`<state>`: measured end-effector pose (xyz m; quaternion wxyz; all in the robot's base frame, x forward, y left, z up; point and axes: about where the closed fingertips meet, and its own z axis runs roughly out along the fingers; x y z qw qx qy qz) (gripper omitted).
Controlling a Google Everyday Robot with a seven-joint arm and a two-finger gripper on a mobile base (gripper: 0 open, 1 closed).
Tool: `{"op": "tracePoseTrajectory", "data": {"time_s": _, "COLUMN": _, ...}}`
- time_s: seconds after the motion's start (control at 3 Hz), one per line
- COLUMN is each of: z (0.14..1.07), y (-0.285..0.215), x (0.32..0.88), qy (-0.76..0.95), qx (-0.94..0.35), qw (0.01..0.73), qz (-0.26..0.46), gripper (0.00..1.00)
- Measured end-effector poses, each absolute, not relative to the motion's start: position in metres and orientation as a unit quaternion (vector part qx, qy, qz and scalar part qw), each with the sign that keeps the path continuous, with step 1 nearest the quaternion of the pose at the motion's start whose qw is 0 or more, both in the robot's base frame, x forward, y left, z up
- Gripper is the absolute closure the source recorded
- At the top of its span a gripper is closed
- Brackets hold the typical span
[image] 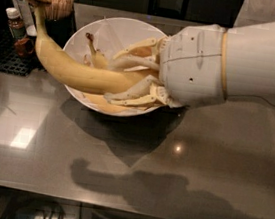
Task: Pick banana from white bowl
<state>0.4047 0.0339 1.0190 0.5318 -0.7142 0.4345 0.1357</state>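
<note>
Reporting on the pick: I judge the grasp made. The banana [67, 67] lies lengthwise in the gripper [114, 78], whose pale fingers [135, 47] are closed on its thick end from above and below. That end sits over the middle of the white bowl [119, 24]. The rest of the fruit runs out past the bowl's left rim, and its stem points up beside the cup of wooden sticks [58, 3] at the bowl's far left. The banana looks raised off the fruit beneath, but I cannot tell how far it clears the rim it crosses.

Outstanding: carrying the banana fully away from the bowl. At least two other bananas [98, 58] lie in the bowl on the crinkled paper lining [109, 34], one close under the held one. I see no contact, though the fingers hide part of that spot.

Edges: the nearest hazard is the cup of sticks. The stem touches it or nearly does; I cannot tell which. A small bottle [15, 22] stands on a dark mat [3, 56] left of the bowl, below the stem. In my judgement any leftward swing risks both.

Open room: the grey counter [119, 174] shows bare surface in front of the bowl, so straight up and then toward that side looks the safer way out. The bulky wrist housing [224, 62] fills the space right of the bowl.
</note>
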Motion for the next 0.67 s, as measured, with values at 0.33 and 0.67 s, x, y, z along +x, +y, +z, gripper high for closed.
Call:
{"op": "tracePoseTrajectory", "data": {"time_s": 0.33, "z": 1.0193, "y": 0.0224, "x": 0.4025, "qy": 0.441, "qx": -0.709, "qw": 0.536, "qz": 0.124, "gripper": 1.00}}
{"op": "tracePoseTrajectory", "data": {"time_s": 0.67, "z": 1.0196, "y": 0.0238, "x": 0.4022, "qy": 0.440, "qx": -0.710, "qw": 0.535, "qz": 0.124, "gripper": 1.00}}
